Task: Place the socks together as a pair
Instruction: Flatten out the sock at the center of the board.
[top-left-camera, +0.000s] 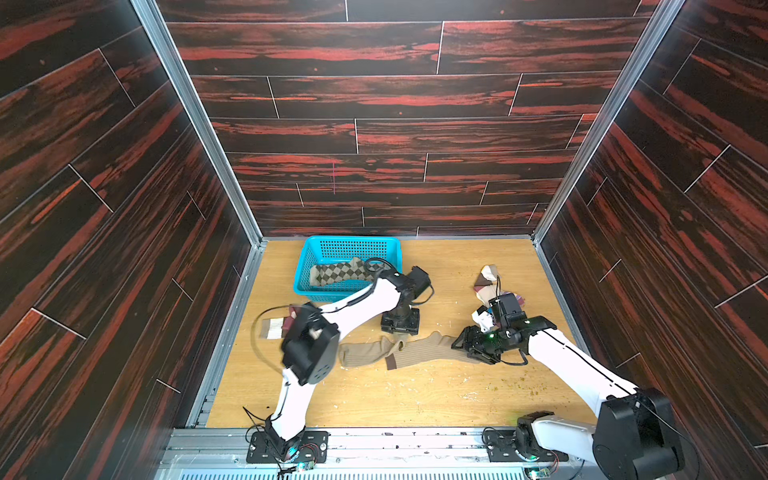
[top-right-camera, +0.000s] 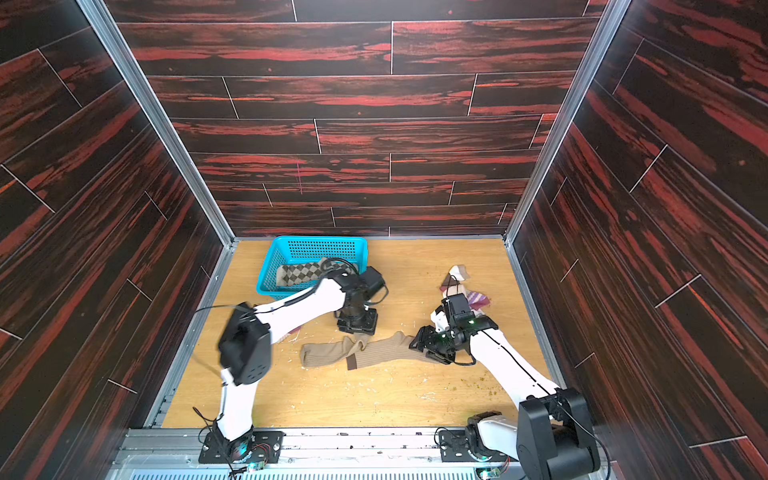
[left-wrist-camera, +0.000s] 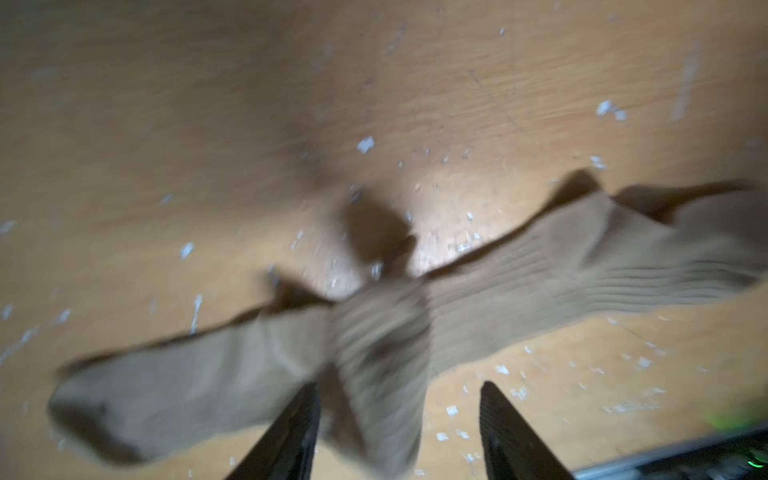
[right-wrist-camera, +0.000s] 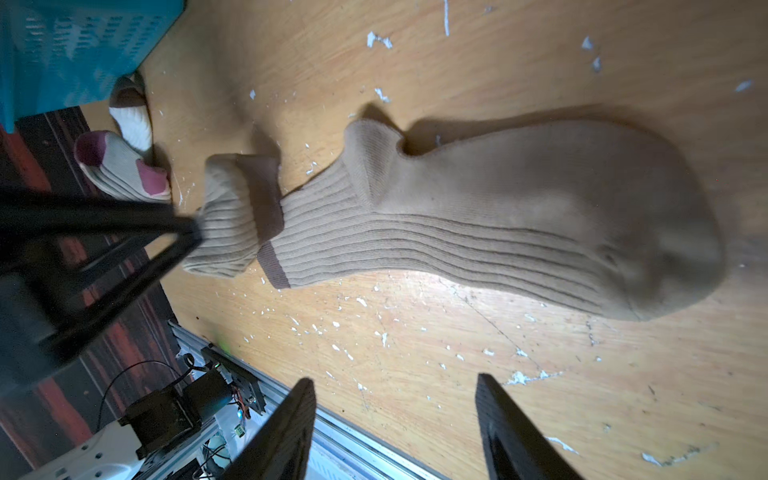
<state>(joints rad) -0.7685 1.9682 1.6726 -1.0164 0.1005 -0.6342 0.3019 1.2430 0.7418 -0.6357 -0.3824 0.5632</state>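
On the wooden surface (top-left-camera: 415, 395), near the blue basket (top-left-camera: 309, 266) holding an argyle sock (top-left-camera: 345, 272), 2 tan socks (top-left-camera: 419, 351) lie overlapping at their cuffs, the left end effector (left-wrist-camera: 400, 386) spread wide over that overlap and the right end effector (right-wrist-camera: 395, 378) wide and empty by a toe.

Robotics lab test cell: aluminium-framed enclosure (top-left-camera: 198, 120), wood-print wall panels (top-left-camera: 374, 95), two arms (top-left-camera: 357, 305) on a base rail (top-left-camera: 395, 441).

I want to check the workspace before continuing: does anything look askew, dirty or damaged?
The two tan socks lie end to end, overlapping only at their cuffs, with one cuff bunched up, not laid together. The wooden table is speckled with white flecks, and greenish crumbs lie near the right arm.
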